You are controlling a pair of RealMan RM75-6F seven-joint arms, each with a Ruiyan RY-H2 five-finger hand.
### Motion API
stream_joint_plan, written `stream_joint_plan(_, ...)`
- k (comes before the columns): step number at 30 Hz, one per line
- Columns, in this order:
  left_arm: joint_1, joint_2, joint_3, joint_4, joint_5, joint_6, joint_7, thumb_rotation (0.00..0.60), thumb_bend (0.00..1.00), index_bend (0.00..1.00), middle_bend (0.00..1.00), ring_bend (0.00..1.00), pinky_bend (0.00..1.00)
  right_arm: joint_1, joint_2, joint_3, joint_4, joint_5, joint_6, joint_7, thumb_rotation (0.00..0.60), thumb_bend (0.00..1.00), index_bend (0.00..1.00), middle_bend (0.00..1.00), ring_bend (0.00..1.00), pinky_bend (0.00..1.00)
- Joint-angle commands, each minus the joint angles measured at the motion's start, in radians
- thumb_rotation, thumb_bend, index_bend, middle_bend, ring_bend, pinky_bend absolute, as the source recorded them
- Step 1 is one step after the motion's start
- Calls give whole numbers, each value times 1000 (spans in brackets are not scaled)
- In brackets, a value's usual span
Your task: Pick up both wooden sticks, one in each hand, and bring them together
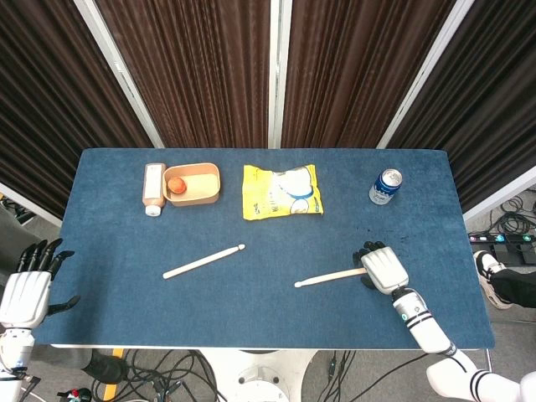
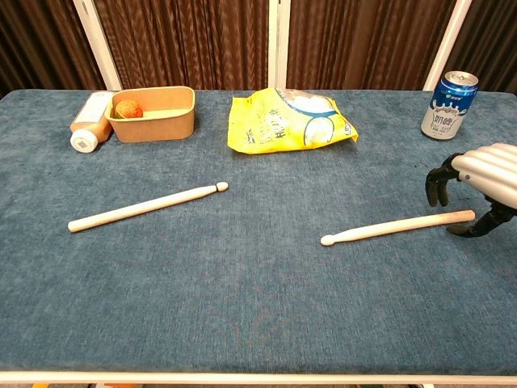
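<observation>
The blue drink can near the table's far right corner carries print: white characters on its label, too small to read. One can. The yellow snack bag at the middle of the far edge has a white picture panel; the text on it is unreadable. One bag.

Two wooden sticks, both lying flat on the blue cloth, well apart. Left stick sits left of centre, rounded tip toward the far right. Right stick sits right of centre, rounded tip pointing left, butt end under the right hand.

Right hand is over the butt end of the right stick, palm down, fingers curled downward on the far side and thumb on the near side, spread either side of the stick. Chest view shows the stick on the cloth, not lifted; a closed grip is not visible.

Left hand hangs off the table's near left corner, fingers apart, holding nothing.

Far left corner: one tan paper bowl with one small orange ball inside; one bottle lying on its side, touching the bowl's left wall, white cap toward the near edge.
</observation>
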Motion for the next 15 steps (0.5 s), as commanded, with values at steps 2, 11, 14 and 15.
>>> stream_joint_plan(2, -1, 0, 0, -1, -1, -2, 1, 600, 92, 218, 80, 0, 69, 9, -10, -7, 17, 4, -8, 12, 600, 175, 479, 485, 261, 330)
stream_joint_plan(11, 1, 0, 3, 4, -1, -4, -8, 600, 92, 218, 80, 0, 69, 15, -15, -16, 29, 16, -10, 22, 600, 211, 489, 500, 274, 330)
stream_joint_plan(14, 0, -1, 4, 7, -1, -7, -9, 600, 92, 219, 79, 0, 69, 18, -16, -18, 29, 21, -15, 19, 600, 219, 493, 504, 276, 330)
stream_joint_plan(15, 0, -2, 5, 8, -1, -7, -10, 600, 92, 219, 79, 0, 69, 19, -17, -19, 28, 23, -16, 17, 600, 226, 497, 508, 281, 331)
